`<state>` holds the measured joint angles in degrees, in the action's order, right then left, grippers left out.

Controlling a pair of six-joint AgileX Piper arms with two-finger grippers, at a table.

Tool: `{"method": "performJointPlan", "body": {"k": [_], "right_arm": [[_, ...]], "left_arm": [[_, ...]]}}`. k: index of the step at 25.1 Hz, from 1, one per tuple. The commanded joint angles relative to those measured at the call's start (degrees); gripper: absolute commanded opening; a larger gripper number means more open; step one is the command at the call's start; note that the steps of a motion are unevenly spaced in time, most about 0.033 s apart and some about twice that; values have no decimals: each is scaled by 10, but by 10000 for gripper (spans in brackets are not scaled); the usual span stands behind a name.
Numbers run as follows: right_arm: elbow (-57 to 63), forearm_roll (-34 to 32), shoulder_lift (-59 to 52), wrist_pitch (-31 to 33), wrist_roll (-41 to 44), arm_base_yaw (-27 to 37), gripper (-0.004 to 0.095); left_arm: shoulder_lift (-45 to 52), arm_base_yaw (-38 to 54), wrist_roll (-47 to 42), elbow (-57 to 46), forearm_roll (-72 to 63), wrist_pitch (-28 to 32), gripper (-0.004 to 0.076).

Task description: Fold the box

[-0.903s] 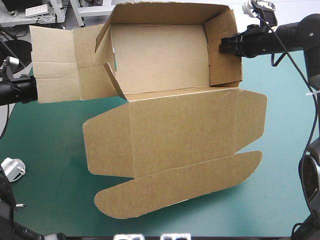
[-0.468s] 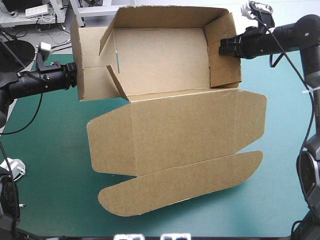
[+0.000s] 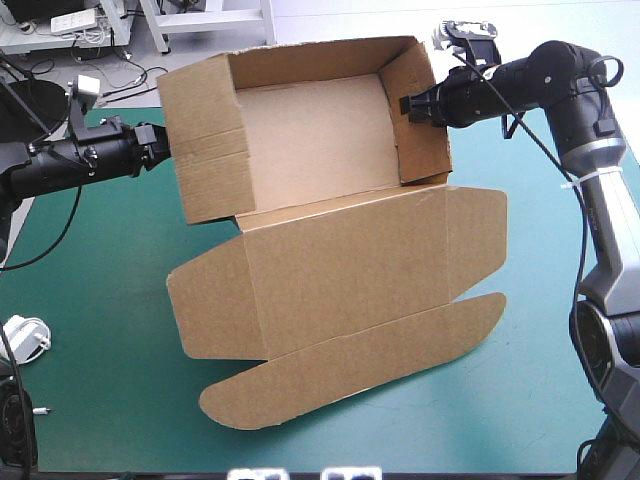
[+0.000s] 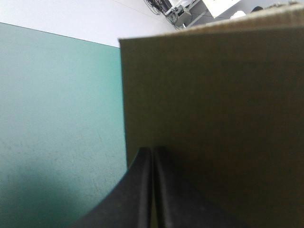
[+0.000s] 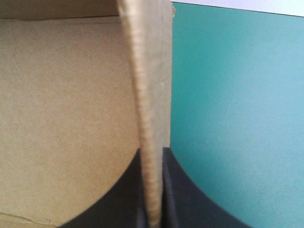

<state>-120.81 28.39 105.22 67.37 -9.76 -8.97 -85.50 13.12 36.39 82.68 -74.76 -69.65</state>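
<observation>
The brown cut-board box (image 3: 340,235) lies on the teal-green covered surface (image 3: 90,300), its lid panel (image 3: 350,290) flat on the near side and its open tray (image 3: 310,140) beyond, with the tray's long axis running from arm to arm. At the tray's left end the left gripper (image 3: 160,143) has its black jaws closed together, with the tips against the wall's outer face. At the tray's right end the right gripper (image 3: 408,105) has its jaws pinching the wall's edge, so each end wall lies straight ahead of its own arm.
</observation>
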Motion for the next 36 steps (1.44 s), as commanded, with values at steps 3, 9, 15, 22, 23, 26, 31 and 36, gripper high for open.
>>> {"method": "performJointPlan", "body": {"k": [3, 9, 15, 22, 23, 26, 31, 36], "right_arm": [[-17, 25, -18, -48, 25, -3, -16], [-17, 25, -8, -59, 32, -3, -16], [-17, 24, 1, -70, 35, -3, -16], [-17, 15, 4, -88, 39, -3, -16], [-17, 15, 4, -88, 39, -3, -16], [-17, 16, 4, -88, 41, -3, -16], [-17, 11, 4, -88, 41, -3, -16], [-17, -4, 4, -84, 43, -3, -16]], "left_arm": [[26, -42, -3, 18, -50, -43, 0], [26, -69, -2, 18, -50, -43, 0], [26, -74, -2, 18, -50, -43, 0], [26, -74, -2, 18, -36, -42, 0], [26, -74, -2, 18, -30, -42, 0], [26, -74, -2, 18, -4, -37, 22], [26, -74, -2, 18, -5, -43, 233], [33, -74, -2, 18, -5, -43, 298]]}}
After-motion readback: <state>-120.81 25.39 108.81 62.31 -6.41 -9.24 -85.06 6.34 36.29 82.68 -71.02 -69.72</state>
